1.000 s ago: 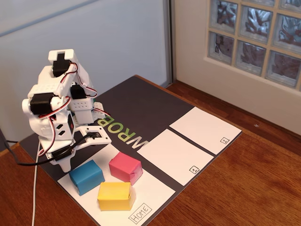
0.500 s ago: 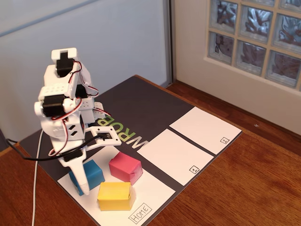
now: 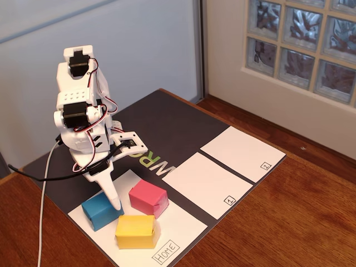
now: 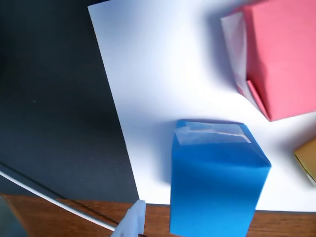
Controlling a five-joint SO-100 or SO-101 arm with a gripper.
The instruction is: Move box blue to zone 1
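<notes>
The blue box (image 3: 100, 211) sits on the left part of the white Home sheet (image 3: 178, 225); the wrist view shows the blue box (image 4: 215, 182) close up, low in the picture. My gripper (image 3: 131, 178) is open wide over the sheet. Its long white finger (image 3: 113, 197) points down at the box's right edge and the wrist camera's mount sticks out toward the mat. One fingertip (image 4: 134, 221) shows at the bottom of the wrist view, just left of the box and apart from it. Zone 1 (image 3: 203, 183) is a bare white rectangle to the right.
A pink block (image 3: 148, 198) stands right of the blue box and a yellow block (image 3: 135, 231) in front of it, both close by. The rectangle marked 2 (image 3: 239, 153) lies beyond zone 1. A dark mat (image 3: 167, 122) covers the wooden table (image 3: 289, 222).
The arm has swung right. The long finger has moved from the blue box's front left to its right edge, and the jaws have opened wider.
</notes>
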